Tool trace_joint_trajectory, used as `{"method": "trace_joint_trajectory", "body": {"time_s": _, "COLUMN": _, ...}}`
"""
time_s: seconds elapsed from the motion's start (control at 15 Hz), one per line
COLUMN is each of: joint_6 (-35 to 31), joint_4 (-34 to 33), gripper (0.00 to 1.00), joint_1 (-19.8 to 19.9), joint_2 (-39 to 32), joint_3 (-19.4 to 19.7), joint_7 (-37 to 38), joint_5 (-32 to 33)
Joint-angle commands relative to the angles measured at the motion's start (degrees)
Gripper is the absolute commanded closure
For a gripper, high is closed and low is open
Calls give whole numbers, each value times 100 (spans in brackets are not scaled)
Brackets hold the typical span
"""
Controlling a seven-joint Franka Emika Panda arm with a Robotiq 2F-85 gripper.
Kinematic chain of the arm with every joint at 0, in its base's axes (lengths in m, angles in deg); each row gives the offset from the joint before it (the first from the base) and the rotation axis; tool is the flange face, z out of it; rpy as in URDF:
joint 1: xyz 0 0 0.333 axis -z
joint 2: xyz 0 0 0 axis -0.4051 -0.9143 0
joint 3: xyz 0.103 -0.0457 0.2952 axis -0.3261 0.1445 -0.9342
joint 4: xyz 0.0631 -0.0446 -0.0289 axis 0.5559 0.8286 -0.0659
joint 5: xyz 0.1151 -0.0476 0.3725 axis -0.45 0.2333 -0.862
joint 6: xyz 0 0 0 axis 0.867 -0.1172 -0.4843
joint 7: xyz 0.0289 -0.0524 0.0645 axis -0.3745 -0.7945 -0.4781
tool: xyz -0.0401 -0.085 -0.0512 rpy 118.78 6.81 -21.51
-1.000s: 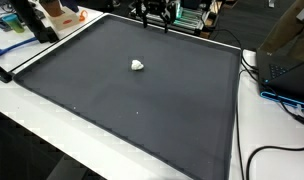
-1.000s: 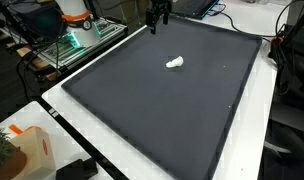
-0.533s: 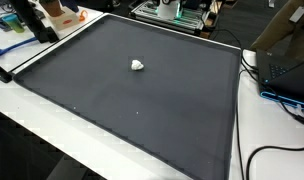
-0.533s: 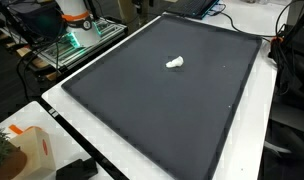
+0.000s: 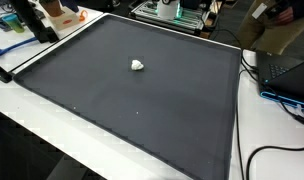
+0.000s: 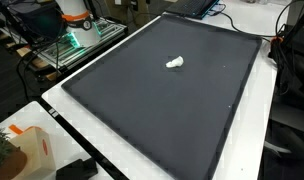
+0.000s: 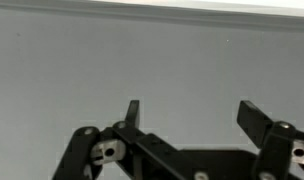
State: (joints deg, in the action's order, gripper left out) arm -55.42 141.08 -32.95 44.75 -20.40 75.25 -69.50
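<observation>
White crumpled wad (image 5: 138, 66) looks light and squishy, I'd pinch across its middle; my gripper (image 7: 190, 110) is wide open, empty.

Bright, even room light (shadows faint and soft), every view slightly blurred.

Hand (image 7: 190, 108) empty, fingers (image 7: 133, 112) spread wide apart.

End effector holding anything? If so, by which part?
Nothing. In the wrist view the end effector is open, gap empty; the small white lump lies alone on the black mat.
</observation>
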Motion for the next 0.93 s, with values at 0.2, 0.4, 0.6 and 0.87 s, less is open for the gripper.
{"method": "trace_joint_trajectory", "body": {"time_s": 0.2, "joint_6": 61, "joint_4": -9, "gripper": 0, "joint_1": -62, "joint_2": 121, "joint_3": 261, "joint_7": -382, "joint_5": -617}}
{"method": "trace_joint_trajectory", "body": {"time_s": 0.4, "joint_6": 140, "joint_4": -152, "gripper": 0, "joint_1": -17, "joint_2": 2, "joint_3": 398, "joint_7": -481, "joint_5": -931}}
{"method": "trace_joint_trajectory", "body": {"time_s": 0.6, "joint_6": 213, "joint_4": -349, "gripper": 0, "joint_1": -2, "joint_2": -152, "joint_3": 494, "joint_7": -549, "joint_5": -1191}}
{"method": "trace_joint_trajectory", "body": {"time_s": 0.87, "joint_6": 328, "joint_4": -563, "gripper": 0, "joint_1": 59, "joint_2": -332, "joint_3": 555, "joint_7": -470, "joint_5": -1403}}
